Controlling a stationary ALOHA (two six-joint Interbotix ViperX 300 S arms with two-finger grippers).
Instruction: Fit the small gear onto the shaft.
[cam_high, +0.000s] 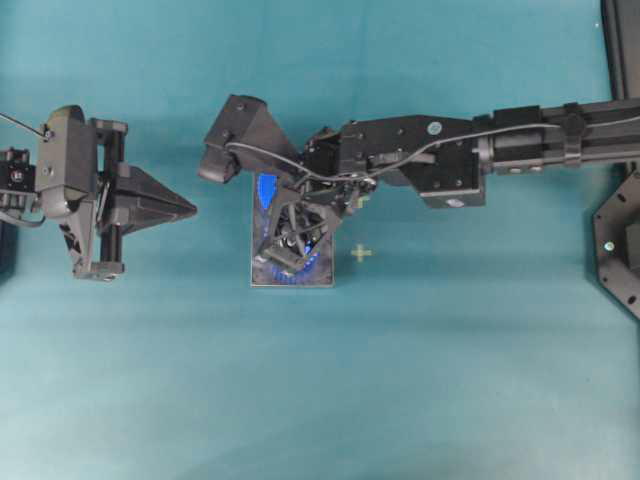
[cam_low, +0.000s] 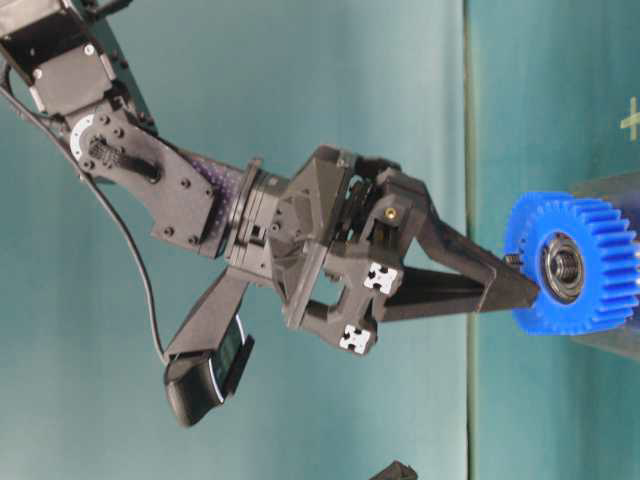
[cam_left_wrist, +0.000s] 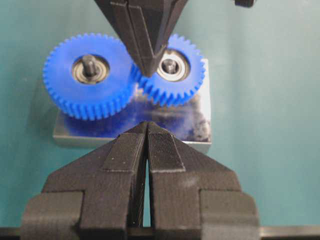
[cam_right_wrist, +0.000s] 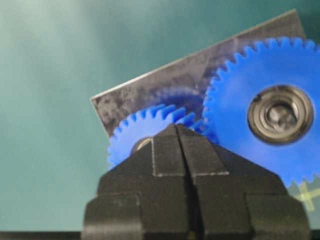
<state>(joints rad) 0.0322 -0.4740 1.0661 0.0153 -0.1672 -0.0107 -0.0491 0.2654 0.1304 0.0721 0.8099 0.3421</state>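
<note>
The small gear (cam_left_wrist: 176, 80) sits tilted on the shaft, its teeth meshed with the larger gear (cam_left_wrist: 87, 75). The shaft (cam_left_wrist: 170, 65) shows as a peg end in the small gear's bearing. My right gripper (cam_left_wrist: 148, 70) is shut and empty, its tip over the small gear's rim beside the larger gear. In the right wrist view the shut gripper (cam_right_wrist: 176, 127) hides much of the small gear (cam_right_wrist: 130, 132). My left gripper (cam_left_wrist: 146, 125) is shut and empty, off the plate to the left (cam_high: 190, 208). In the overhead view the right gripper (cam_high: 290, 258) hangs over the plate (cam_high: 322, 272).
The larger gear (cam_right_wrist: 272, 112) sits on its own peg at the plate's other end. A yellow cross mark (cam_high: 361, 253) lies on the teal cloth just right of the plate. Dark equipment (cam_high: 620, 250) stands at the right edge.
</note>
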